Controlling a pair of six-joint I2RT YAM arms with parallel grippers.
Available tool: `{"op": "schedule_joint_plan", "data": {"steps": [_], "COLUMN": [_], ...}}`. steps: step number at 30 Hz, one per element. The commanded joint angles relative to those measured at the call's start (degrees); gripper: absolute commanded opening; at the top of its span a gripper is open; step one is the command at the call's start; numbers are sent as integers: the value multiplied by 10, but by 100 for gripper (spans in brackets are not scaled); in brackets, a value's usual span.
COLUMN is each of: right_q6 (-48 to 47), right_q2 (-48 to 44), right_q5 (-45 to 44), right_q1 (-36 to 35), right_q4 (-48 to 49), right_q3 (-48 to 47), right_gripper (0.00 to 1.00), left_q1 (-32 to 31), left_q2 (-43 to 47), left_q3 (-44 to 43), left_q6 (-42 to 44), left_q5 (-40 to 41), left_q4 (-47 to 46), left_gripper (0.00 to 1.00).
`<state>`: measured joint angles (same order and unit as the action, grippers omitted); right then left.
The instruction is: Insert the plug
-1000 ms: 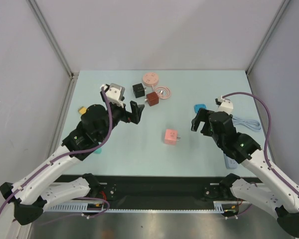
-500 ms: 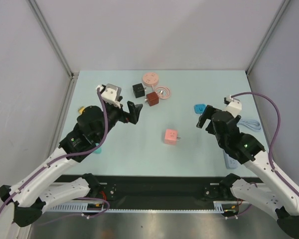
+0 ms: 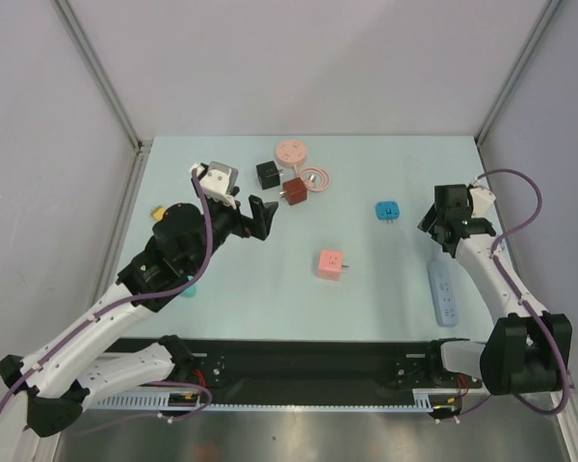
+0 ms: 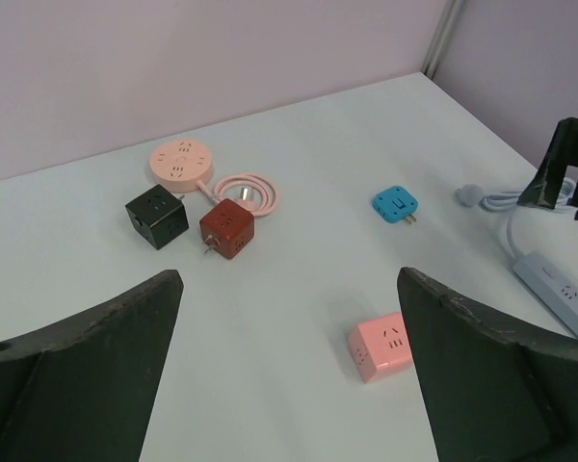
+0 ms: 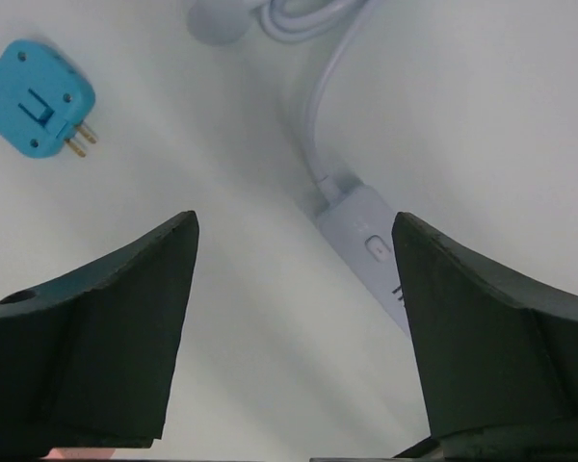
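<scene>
Black cube adapter [image 4: 157, 218] just beside round pink socket [image 4: 181, 163]

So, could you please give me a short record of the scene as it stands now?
power strip: pale blue, flat on the table, right side
left end effector: open, empty, above the table
right end effector: open, empty, over the power strip's cord end
blue adapter: lying apart from the strip, prongs showing
pink cube: alone, mid-table
dark red cube: beside the black cube
round pink socket: far side, cord looped
plug inserted: not yet
</scene>
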<state>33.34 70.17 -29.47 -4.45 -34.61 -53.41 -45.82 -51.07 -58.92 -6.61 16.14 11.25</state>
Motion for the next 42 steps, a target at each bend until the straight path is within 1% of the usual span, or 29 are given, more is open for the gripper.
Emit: {"op": "schedule_joint_plan", "data": {"steps": [1,3,4,7,10,13,14,15,17,20,23,24,26,29,32,33,34,36,38,39,42], "right_q6": [-15,6,14,20,18,2,-16,-21,-31,-40,-68,-80,-93,-144,-202,-218,-243,-268,-298,-303,-332], "right_q2": [25,40,49,63,84,109,123,131,143,159,170,183,190,204,245,258,291,324,364,376,403], "right_q5": [101,73,48,8,10,34,43,52,52,69,141,173,177,207,227,226,221,209,222,237,253], "right_q1": [3,4,8,11,18,19,18,19,19,18,14,12,-8,-41,-64,-66,-67,-64,-56,-47,-43], "right_q4": [63,55,59,76,97,131,139,150,156,178,232,235,223,232,233,227,215,192,181,169,157], "right_q3": [11,14,23,39,52,59,59,58,54,51,52,33,10,-26,-70,-85,-101,-148,-174,-198,-228], "right_gripper": [84,82,81,80,78,75,73,69,65,64,65,64,63,65,73,80,82,86,88,88,87], "left_q1": [-1,-1,-1,-1,0,-1,-1,-1,-1,-1,-1,-1,-1,-1,-1,0,-1,0,0,-1,-1], "left_q2": [5,4,2,-3,-6,-8,-9,-10,-13,-12,-13,-15,-15,-13,-14,-13,-14,-15,-13,-13,-12], "left_q3": [-4,-3,-3,-6,-9,-7,-7,-7,-8,-8,-8,-8,-9,-8,-8,-8,-8,-8,-7,-8,-7], "left_q6": [-11,-12,-11,-9,-9,-10,-9,-9,-9,-9,-9,-9,-9,-9,-8,-8,-8,-8,-9,-9,-9], "left_q5": [-17,-17,-16,-5,-7,-14,-13,-9,-7,-9,-8,-8,-10,-7,-5,-5,-3,-3,-5,-6,-5], "left_q4": [-16,-16,-16,-12,-9,-10,-10,-10,-9,-8,-9,-9,-8,-8,-8,-8,-9,-9,-9,-8,-8], "left_gripper": [100,100,100,100,100,100,100,100,100,100,100,100,100,100,100,100,100,100,100,100,100]}}
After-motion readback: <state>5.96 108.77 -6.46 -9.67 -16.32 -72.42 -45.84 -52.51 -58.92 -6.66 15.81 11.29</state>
